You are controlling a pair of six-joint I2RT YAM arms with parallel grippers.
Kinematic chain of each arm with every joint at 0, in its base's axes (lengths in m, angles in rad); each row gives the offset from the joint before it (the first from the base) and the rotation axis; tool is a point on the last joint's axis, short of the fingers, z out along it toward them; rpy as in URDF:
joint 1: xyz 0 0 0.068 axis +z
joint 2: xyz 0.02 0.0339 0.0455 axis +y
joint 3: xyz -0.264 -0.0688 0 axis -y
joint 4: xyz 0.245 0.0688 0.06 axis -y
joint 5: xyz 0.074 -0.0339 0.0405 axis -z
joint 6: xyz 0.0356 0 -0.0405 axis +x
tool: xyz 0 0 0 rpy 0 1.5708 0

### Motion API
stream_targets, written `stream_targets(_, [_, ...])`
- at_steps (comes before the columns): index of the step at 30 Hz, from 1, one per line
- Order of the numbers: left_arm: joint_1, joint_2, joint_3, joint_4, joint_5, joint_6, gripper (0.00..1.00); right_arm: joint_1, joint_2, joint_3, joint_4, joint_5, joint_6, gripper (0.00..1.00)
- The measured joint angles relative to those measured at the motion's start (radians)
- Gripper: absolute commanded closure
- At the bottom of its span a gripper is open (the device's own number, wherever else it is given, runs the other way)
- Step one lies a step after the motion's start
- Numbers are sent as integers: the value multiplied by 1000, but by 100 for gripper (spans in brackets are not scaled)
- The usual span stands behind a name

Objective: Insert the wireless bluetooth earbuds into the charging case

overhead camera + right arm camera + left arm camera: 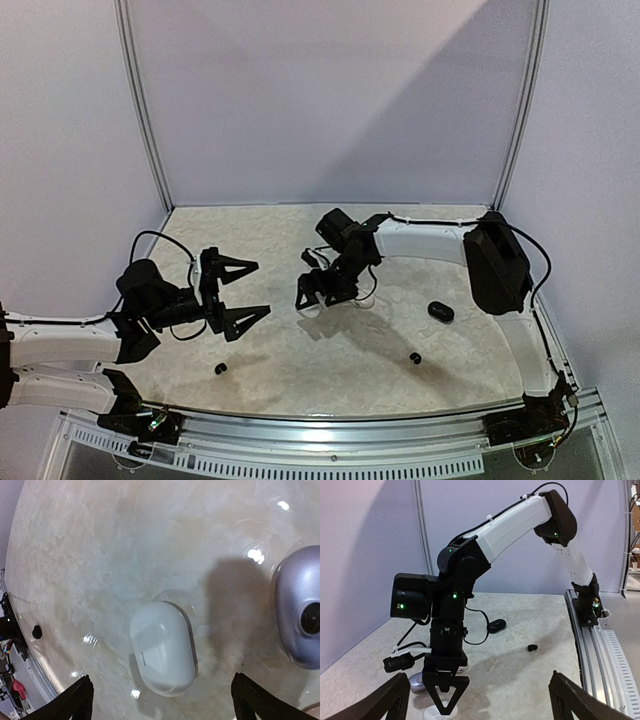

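1. Left gripper (pixel 263 287): jaws spread wide with nothing between them. It hangs over the left part of the beige marbled tabletop (pixel 330 385), fingers pointing right.
2. Right gripper (pixel 445 702): points down at a slant near the table centre. Its fingers (pixel 75 702) stand well apart and grip nothing.
3. White pebble-shaped plastic charging case (pixel 162 652): lid closed, lying flat on the tabletop right under the right gripper. It sits between the fingers with a gap on each side, not touched.
4. Lavender-grey glossy rounded case (pixel 300 615): just beside the white case, a strip of bare table between them. There is a dark round spot on its top; cannot tell whether it is open.
5. Black oval case (pixel 440 311): on the right part of the table, lying alone, well apart from both grippers.
6. Small black earbud (pixel 415 357): loose on the tabletop, on the near side of the black oval case and close to it, outside any case.
7. Second small black earbud (pixel 220 369): loose on the near-left tabletop, on the near side of the left gripper, not touched, well apart from all three cases.
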Motion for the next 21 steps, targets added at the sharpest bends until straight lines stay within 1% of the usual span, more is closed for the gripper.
stream_targets(3, [0, 0, 0, 0, 0, 0, 1, 0, -50, -3, -27, 55, -58, 1])
stream_targets(6, [0, 0, 0, 0, -2, 0, 1, 0, -169, -38, -49, 156, -127, 1])
stream_targets(8, [0, -1, 0, 0, -4, 0, 1, -2, -272, -58, -86, 268, -167, 1])
stream_targets(11, [0, -1, -1, 0, -10, -3, 1, -27, -392, -49, -203, 471, -205, 1])
stream_targets(14, [0, -5, -1, 0, -17, -6, 1, -77, -433, -73, -327, 607, -225, 1])
stream_targets(16, [0, -7, -1, 3, -18, -7, 1, -122, -439, -174, -382, 657, -256, 1])
stream_targets(18, [0, -7, -1, 4, -18, -8, 1, -159, -431, -309, -429, 681, -296, 1])
stream_targets(21, [0, -7, -1, 6, -18, -10, 1, -191, -425, -464, -465, 698, -375, 1])
